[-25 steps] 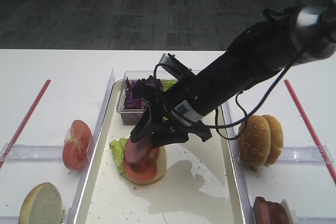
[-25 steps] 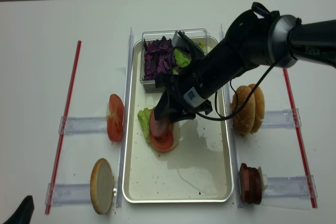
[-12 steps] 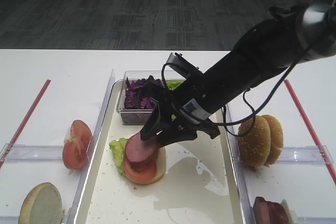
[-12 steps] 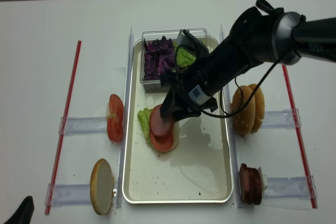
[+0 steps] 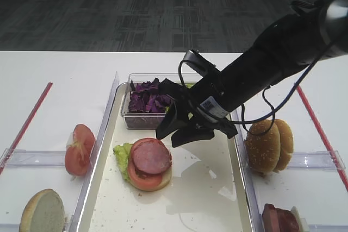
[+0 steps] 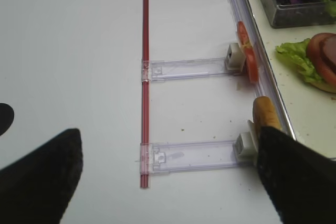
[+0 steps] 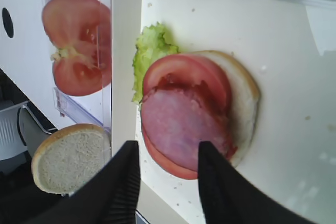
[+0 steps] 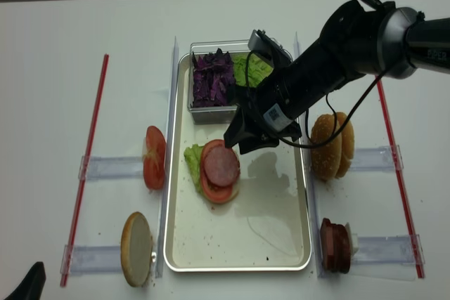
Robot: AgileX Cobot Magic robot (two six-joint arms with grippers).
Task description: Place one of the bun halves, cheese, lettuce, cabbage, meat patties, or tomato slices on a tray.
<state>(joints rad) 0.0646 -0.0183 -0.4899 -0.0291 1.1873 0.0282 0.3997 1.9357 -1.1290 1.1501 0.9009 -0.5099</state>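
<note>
Meat patty (image 5: 151, 157) now lies released on the tomato slice (image 7: 184, 77) and bun half (image 7: 244, 108) near the tray's (image 5: 217, 199) left edge, while the right hand (image 5: 182, 131), spread and empty, has moved sideways clear, so this placement looks done.

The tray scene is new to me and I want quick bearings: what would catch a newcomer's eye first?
A half-built burger on the tray: a meat patty atop a tomato slice and a bun half, lettuce poking out left. Just above it hangs the right claw, open and empty. Behind sits a clear box of purple cabbage.
</note>
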